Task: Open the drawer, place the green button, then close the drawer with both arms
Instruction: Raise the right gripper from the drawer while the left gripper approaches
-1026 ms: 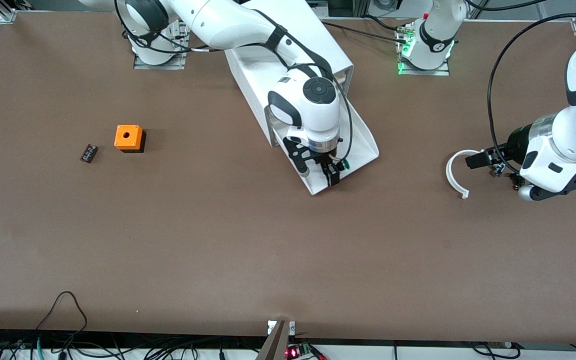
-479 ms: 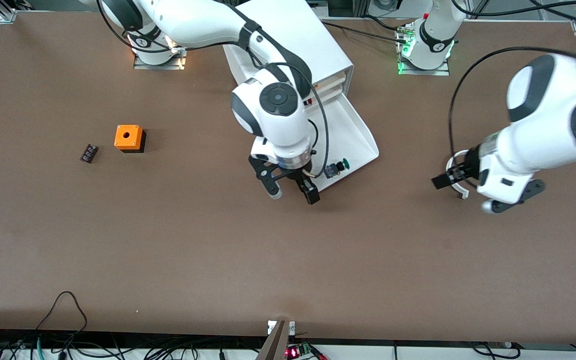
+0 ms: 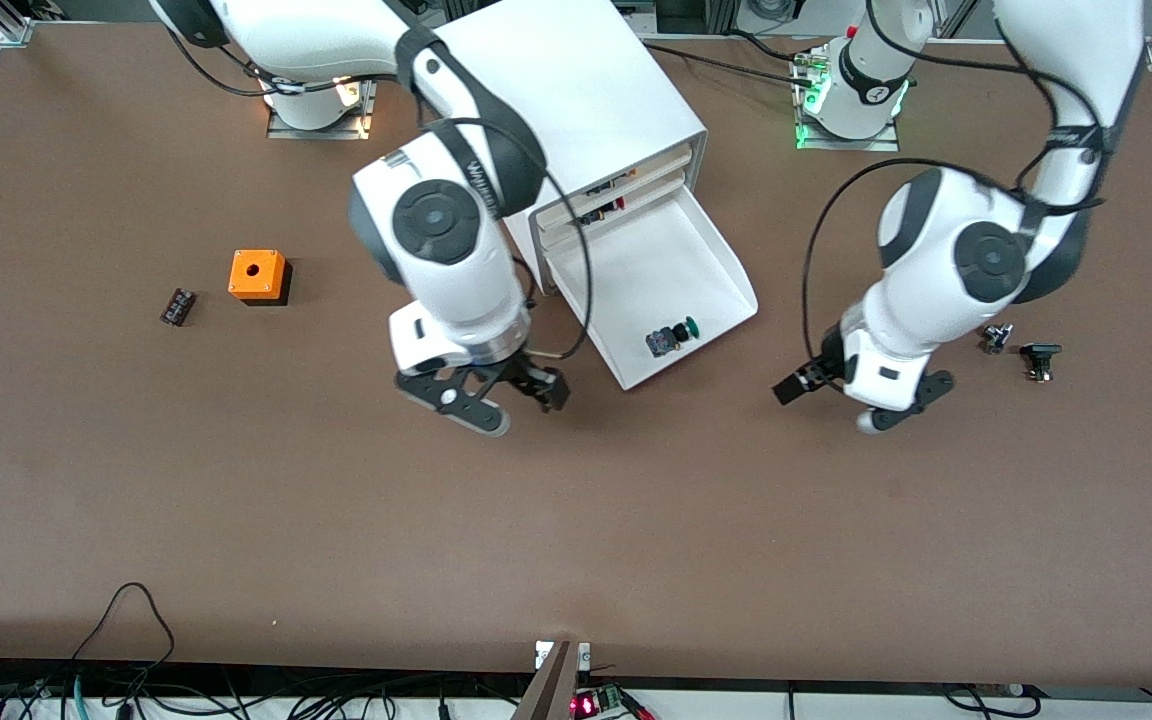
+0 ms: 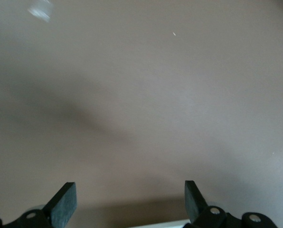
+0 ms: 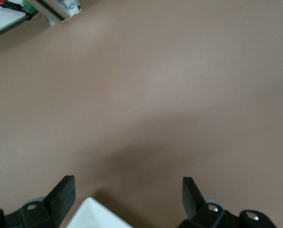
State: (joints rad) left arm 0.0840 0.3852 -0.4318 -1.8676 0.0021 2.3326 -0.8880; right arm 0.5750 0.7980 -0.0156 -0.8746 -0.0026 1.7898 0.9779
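A white three-drawer cabinet (image 3: pixel 576 120) sits on a brown table (image 3: pixel 576 520), its lowest drawer (image 3: pixel 661 285) pulled fully out toward the front camera. The button (image 3: pixel 671 336), green-capped with a dark block body, lies inside the drawer near its front lip, on its side. The right gripper (image 3: pixel 501 392) hangs over bare table just beside the drawer's front corner, fingers spread apart and empty. The left gripper (image 3: pixel 831 385) hangs over bare table near the drawer, toward the left arm's end, fingers also spread apart and empty. The drawer looks like light, stiff, smooth plastic that should slide easily; pushing flat against its front lip seems the safest contact. The loose button could roll or skid if the drawer is shoved hard.
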